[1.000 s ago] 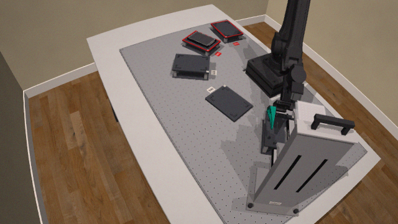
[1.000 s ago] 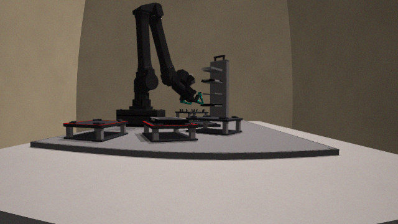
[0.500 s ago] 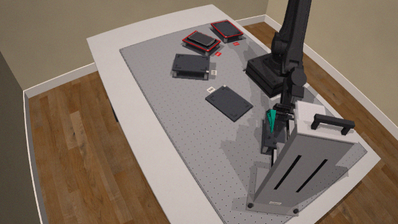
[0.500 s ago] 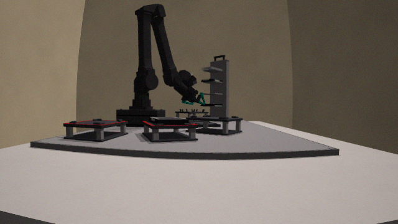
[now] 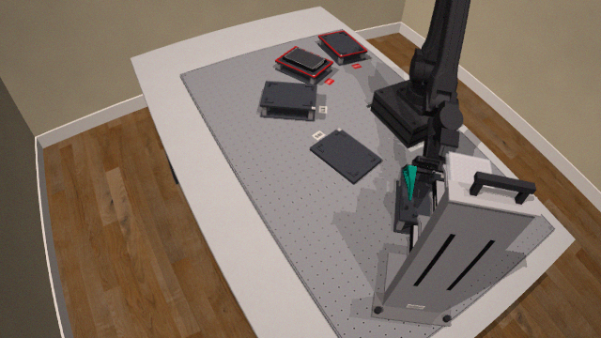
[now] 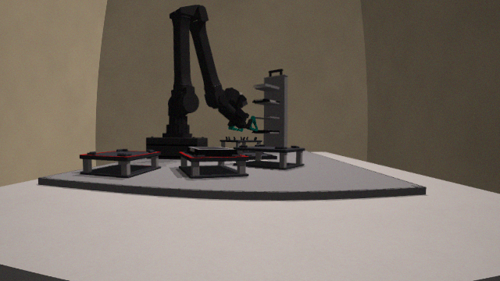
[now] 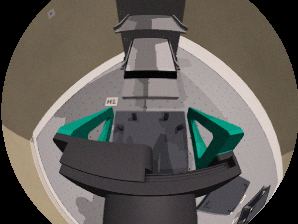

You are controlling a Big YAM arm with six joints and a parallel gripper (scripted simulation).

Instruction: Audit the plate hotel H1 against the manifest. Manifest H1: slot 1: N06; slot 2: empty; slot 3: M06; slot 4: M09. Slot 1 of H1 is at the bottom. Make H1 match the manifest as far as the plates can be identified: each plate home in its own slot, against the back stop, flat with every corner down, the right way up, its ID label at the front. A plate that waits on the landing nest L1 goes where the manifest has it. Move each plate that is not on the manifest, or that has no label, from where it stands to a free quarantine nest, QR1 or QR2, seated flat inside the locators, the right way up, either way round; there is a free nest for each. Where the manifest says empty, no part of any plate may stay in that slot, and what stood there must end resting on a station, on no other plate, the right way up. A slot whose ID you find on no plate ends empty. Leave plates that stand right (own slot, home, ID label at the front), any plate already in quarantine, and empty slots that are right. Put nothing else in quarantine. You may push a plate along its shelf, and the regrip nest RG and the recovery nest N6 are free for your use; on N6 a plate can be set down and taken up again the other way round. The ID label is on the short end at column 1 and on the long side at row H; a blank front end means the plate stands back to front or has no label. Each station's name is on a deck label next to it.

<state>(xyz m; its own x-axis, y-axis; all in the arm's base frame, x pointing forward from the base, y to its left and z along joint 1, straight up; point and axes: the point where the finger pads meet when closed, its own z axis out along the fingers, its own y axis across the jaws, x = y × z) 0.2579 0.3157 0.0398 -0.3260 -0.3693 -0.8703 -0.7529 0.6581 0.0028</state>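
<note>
The plate hotel H1 (image 5: 462, 235) is a grey tower with a black handle at the near right; in the exterior view (image 6: 275, 109) its shelves point left. Dark plates show on a low shelf (image 6: 266, 131) and an upper shelf (image 6: 266, 101); I cannot read any labels. My gripper (image 5: 409, 180) (image 6: 244, 125), with green fingers, is open and empty. It hangs just in front of the hotel's lower shelves, above the landing nest (image 5: 406, 207). In the wrist view the fingers stand wide apart with the hotel (image 7: 149, 63) straight ahead. One red-rimmed quarantine nest holds a dark plate (image 5: 304, 60).
The other red-rimmed quarantine nest (image 5: 342, 44) stands bare at the far end. A raised dark nest (image 5: 287, 99) and a flat dark pad (image 5: 346, 155) lie mid-deck. The arm's base (image 5: 404, 110) stands behind the hotel.
</note>
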